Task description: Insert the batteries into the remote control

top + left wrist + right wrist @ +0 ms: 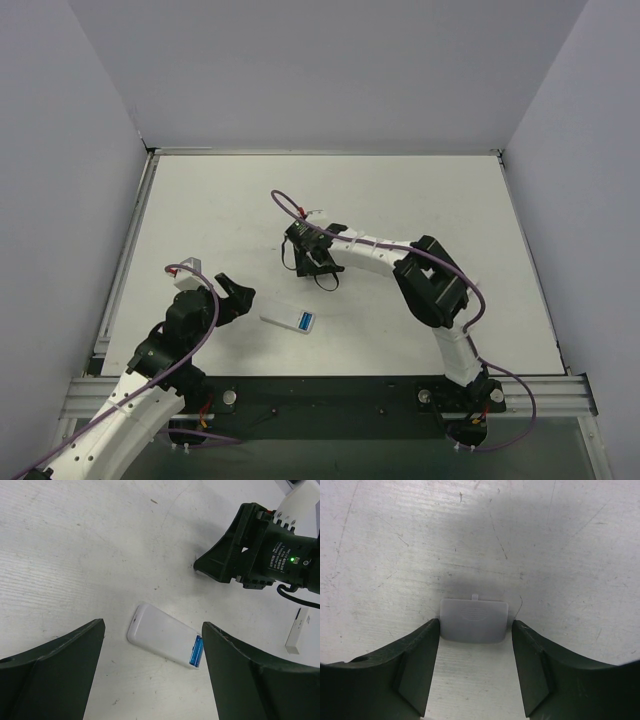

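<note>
while wide open near remote control (162,642), left tool (152,629); right tool (475,624) at edges of cover (475,615), grip unclear

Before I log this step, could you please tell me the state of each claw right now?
Left claw: open, holding nothing.
Right claw: set around the cover; whether it grips cannot be told.
</note>
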### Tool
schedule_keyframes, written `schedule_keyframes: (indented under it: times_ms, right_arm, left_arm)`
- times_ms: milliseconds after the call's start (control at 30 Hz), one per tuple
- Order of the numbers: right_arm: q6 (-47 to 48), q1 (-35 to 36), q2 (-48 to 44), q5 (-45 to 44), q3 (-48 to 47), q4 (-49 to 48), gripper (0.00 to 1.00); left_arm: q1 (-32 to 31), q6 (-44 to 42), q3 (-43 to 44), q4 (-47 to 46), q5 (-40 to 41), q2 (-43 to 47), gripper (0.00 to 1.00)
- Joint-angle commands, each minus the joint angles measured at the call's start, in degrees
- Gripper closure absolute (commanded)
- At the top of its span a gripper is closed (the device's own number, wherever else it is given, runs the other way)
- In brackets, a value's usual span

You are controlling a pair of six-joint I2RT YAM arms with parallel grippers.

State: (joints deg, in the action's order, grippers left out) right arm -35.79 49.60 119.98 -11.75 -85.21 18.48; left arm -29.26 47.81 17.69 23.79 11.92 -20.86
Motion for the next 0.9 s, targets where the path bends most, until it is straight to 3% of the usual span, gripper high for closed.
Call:
schedule_keyframes:
  times_ms: [0, 533, 867]
  right_arm:
    - [-0.2, 0.4, -1.7, -0.4, 3.5, 3.0, 0.46]
    - [4.1, -0.2, -1.4, 3.7, 4.4, 2.3, 0.5]
    - [12.0, -0.5, -7.4, 6.3, 9.3, 1.2, 0.72]
  left_arm:
    - [-0.1, 0.4, -0.1, -1.8, -0.5, -0.1, 0.11]
    - [-0.1, 0.4, -0.5, -2.8, -1.5, -0.7, 0.11]
    - [-0.1, -0.1, -0.7, -4.2, -3.0, -3.5, 0.11]
